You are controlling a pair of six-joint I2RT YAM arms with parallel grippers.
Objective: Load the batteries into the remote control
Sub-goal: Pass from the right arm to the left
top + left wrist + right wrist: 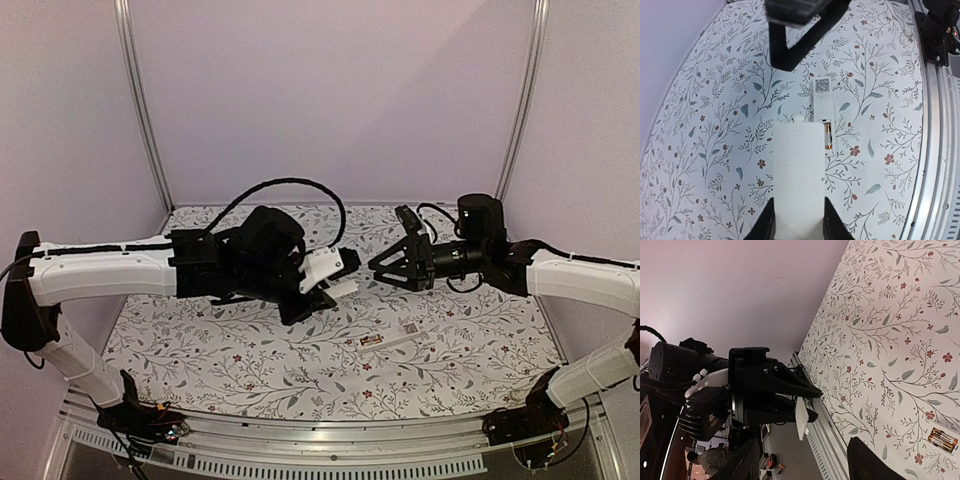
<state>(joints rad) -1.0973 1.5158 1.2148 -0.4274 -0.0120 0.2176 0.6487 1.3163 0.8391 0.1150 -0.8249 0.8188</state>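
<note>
- The left hand (pixel 797 227) is seen closed narrowly on a flat white plastic piece (pixel 797 170), which is held in the air above the surface (pixel 200 350).
- The right hand (pixel 380 264) is held in the air facing the left hand, near it but apart. Its fingers (pixel 747 462) are spread, and nothing is seen between them.
- The remote control (pixel 822 102) is laid flat on the floral-patterned surface, below and between the two hands. A square code label is shown on its upward face.
- The batteries (pixel 942 439) are seen side by side in the open compartment at one end of the remote control. In the left wrist view, part of that compartment is hidden behind the held piece.
</note>
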